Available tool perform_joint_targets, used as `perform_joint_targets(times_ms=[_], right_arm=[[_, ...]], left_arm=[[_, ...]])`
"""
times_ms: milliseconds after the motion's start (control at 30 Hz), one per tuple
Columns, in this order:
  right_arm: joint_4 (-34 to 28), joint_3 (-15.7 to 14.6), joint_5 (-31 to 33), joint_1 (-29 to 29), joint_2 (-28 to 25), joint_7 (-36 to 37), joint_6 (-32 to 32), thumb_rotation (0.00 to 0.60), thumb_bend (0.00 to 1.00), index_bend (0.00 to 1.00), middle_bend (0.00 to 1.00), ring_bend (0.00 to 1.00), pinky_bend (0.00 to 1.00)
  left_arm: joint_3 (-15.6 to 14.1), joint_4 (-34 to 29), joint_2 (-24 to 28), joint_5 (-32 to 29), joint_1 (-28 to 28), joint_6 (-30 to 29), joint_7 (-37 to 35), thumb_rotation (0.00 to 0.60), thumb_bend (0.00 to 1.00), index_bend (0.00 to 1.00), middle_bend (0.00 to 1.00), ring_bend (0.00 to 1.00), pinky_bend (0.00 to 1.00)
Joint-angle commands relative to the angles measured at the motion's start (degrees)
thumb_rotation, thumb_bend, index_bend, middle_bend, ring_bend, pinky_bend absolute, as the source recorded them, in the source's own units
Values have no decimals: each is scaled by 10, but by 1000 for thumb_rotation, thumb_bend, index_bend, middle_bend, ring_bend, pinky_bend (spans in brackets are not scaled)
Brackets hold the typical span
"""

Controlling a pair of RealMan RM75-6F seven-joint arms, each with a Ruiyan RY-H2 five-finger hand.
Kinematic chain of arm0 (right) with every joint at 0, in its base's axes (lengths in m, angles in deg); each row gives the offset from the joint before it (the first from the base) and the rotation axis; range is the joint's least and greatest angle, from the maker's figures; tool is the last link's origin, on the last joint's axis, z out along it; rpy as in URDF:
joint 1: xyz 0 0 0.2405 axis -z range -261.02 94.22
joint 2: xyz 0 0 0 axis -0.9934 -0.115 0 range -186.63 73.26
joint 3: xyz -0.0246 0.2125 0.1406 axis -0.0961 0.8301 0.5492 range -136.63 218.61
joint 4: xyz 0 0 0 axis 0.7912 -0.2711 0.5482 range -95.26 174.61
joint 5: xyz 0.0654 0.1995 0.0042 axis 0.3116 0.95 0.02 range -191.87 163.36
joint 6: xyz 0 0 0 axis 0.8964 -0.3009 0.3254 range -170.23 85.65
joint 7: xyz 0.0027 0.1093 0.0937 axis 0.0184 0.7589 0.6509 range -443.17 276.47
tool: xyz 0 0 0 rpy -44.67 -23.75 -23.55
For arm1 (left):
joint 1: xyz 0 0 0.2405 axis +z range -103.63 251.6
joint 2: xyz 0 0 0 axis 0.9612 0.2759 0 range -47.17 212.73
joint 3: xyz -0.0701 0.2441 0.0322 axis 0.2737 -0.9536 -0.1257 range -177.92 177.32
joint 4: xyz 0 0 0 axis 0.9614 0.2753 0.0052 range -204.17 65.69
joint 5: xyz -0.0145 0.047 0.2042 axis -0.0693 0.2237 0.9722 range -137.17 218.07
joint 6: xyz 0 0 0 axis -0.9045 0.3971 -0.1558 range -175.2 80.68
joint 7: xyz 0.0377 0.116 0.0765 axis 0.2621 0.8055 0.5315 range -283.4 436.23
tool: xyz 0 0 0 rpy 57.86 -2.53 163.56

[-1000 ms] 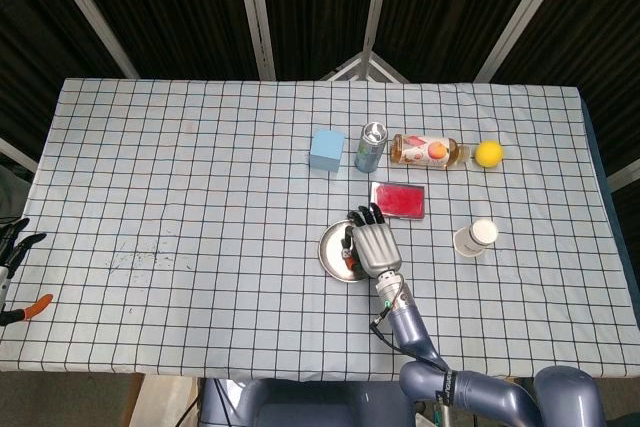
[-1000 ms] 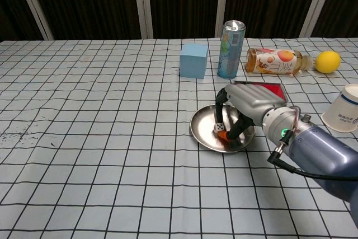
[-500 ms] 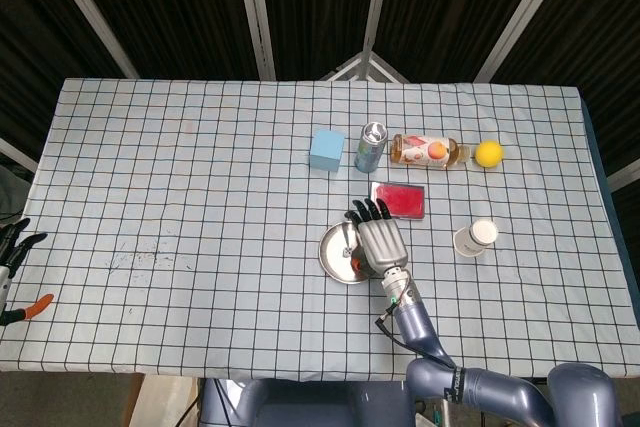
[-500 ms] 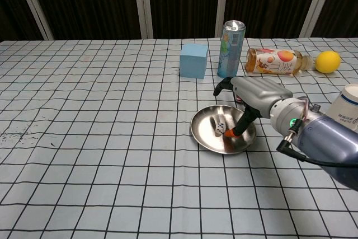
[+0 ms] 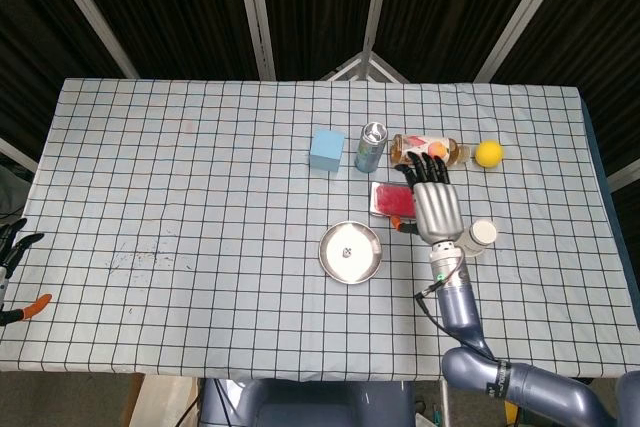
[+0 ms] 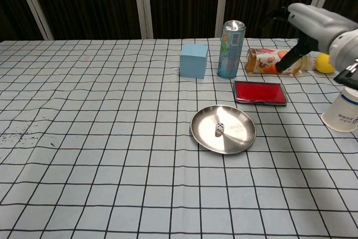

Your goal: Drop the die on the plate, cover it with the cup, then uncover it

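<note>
A small white die [image 6: 220, 129] lies on the round metal plate [image 6: 239, 134] near the table's middle; the head view shows the die [image 5: 348, 252] on the plate [image 5: 327, 257] too. A white paper cup [image 6: 342, 111] stands upside down to the plate's right, also visible in the head view as the cup [image 5: 477, 237]. My right hand [image 5: 432, 204] hovers raised between plate and cup with fingers spread and nothing in it; the chest view has the right hand [image 6: 314, 22] high at the upper right. My left hand [image 5: 12, 252] hangs off the table's left edge, fingers apart.
Behind the plate lie a red flat case [image 6: 260, 92], a blue cube [image 6: 193, 61], an upright drink can [image 6: 230, 48], a bottle [image 6: 268, 61] on its side and a lemon [image 6: 326, 63]. The checked cloth reaches every table edge.
My right hand rose off the plate and swung right and back toward the cup. The die stays lying on the plate, now uncovered by the hand.
</note>
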State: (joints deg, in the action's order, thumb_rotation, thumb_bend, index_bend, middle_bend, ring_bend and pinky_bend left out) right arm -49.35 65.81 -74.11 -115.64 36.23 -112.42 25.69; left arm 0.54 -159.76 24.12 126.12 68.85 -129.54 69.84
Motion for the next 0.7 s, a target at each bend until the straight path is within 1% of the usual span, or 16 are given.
perform_joint_targets(times_ms=[33,200,367,533,700], right_arm=[[-24,-5,21,25,-43,-8,6,600,174,228,110,34,0],[-40,-28,48,47,-82,0,-14,600,174,229,129,34,0],[-36,-46,63,51,-104,5,-39,600,175,229,152,40,0],[-32,-54,83,47,-117,3,-54,600,174,230,194,58,0],[-11,-59,100,40,-122,-5,-62,600,174,254,248,78,0]], left_arm=[[-1,-1,1,1,1,-1,0,600,293,161,0,0,23],[-3,-3,-2,3,0,2,9,600,293,161,0,0,23],[-2,-6,-4,0,-2,5,19,600,294,162,0,0,23],[1,-6,-5,-8,-3,8,20,600,294,161,0,0,24],[1,-6,-4,-6,-3,7,19,600,294,161,0,0,24]])
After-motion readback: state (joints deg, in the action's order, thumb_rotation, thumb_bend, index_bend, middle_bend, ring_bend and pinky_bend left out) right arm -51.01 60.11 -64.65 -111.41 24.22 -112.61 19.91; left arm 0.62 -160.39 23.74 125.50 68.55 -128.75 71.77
